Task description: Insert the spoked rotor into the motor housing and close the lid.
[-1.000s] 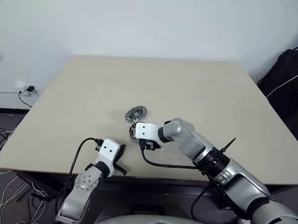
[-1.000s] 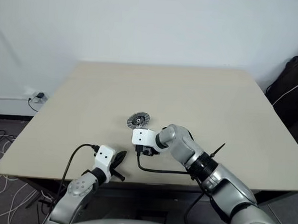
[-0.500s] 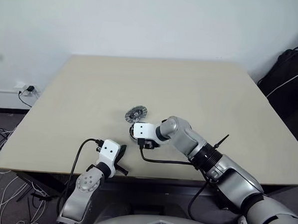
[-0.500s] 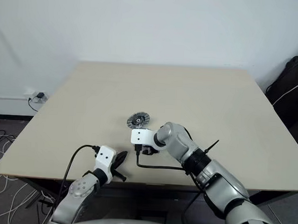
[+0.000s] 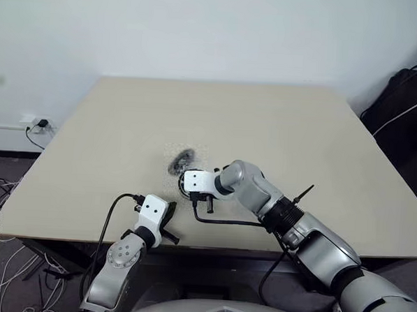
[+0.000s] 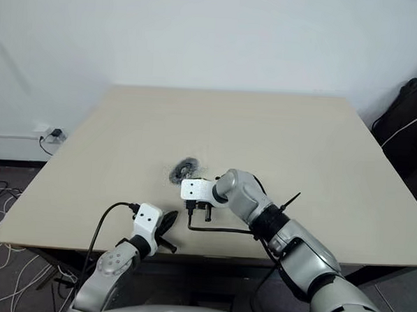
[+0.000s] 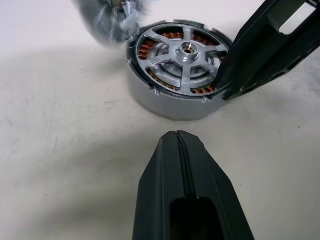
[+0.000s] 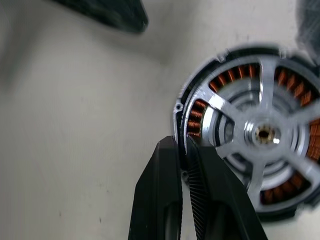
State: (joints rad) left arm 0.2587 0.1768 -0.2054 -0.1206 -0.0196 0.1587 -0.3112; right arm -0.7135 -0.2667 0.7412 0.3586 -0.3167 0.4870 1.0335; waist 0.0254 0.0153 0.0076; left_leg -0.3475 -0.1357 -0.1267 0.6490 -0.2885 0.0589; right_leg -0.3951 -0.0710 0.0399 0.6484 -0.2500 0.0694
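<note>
Spoked rotor [image 8: 260, 132] sits seated in motor housing [image 7: 172, 100] on worktop [image 5: 300, 133]. Right hand [image 8: 182, 150] pinched narrow on housing rim. Left hand [image 7: 178, 137] shut, empty, just short of housing. Lid [image 5: 182, 159] lies blurred just beyond, nearer right hand.

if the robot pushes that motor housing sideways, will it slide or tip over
Probably slide: the motor housing is low, wide and sits flat on the table. Metal body and copper windings suggest it is heavy for its size. The smooth rim may slip from the right gripper.
</note>
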